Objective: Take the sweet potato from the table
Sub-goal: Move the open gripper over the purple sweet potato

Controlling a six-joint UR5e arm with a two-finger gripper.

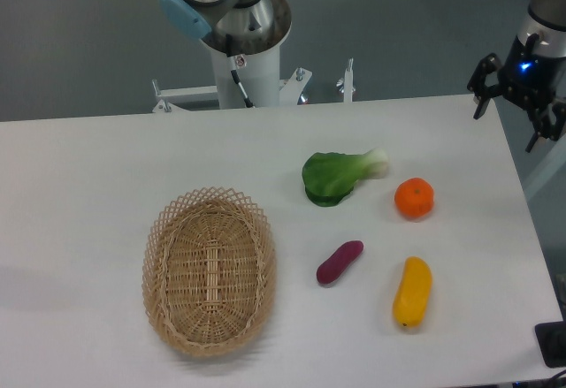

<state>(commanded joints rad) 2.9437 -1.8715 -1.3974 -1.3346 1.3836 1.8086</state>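
The sweet potato (340, 262) is a small dark purple oblong lying on the white table (88, 185), right of centre, slanted up to the right. My gripper (516, 112) hangs at the far right, above the table's back right corner, well away from the sweet potato. Its black fingers (480, 89) are spread apart and hold nothing.
A woven wicker basket (210, 269) sits left of the sweet potato. A green leafy vegetable (334, 174) lies behind it, a round orange fruit (414, 198) to its upper right, a yellow oblong vegetable (412, 292) to its right. The arm's white base (243, 61) stands behind the table.
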